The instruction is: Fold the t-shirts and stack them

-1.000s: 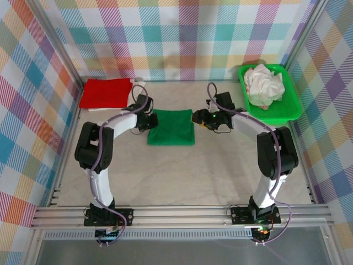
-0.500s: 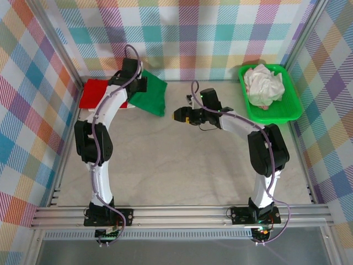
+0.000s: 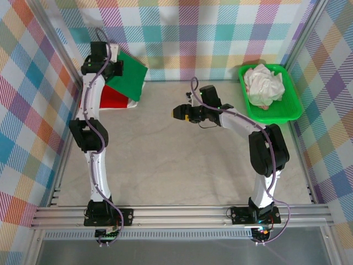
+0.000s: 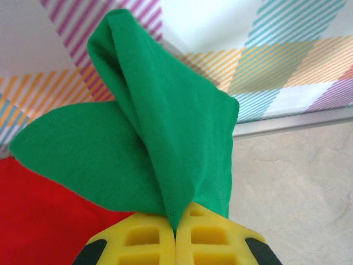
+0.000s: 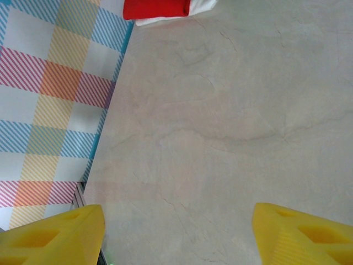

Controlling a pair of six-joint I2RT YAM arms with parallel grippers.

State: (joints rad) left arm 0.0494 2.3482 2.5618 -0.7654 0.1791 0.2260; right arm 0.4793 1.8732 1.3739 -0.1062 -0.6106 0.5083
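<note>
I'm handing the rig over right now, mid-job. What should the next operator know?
Left gripper: jaws shut on the folded green t-shirt, held up above the red t-shirt at the far-left corner.
Right gripper: jaws open, empty, over mid-table.
Done: green and red folded.
Left: set green on red, then fold and stack the crumpled white t-shirts in the green tray.

The right hand's (image 5: 176, 237) 2 yellow fingers (image 5: 49, 234) stand wide apart above the table (image 5: 220, 110), red t-shirt (image 5: 154, 8) beyond.
</note>
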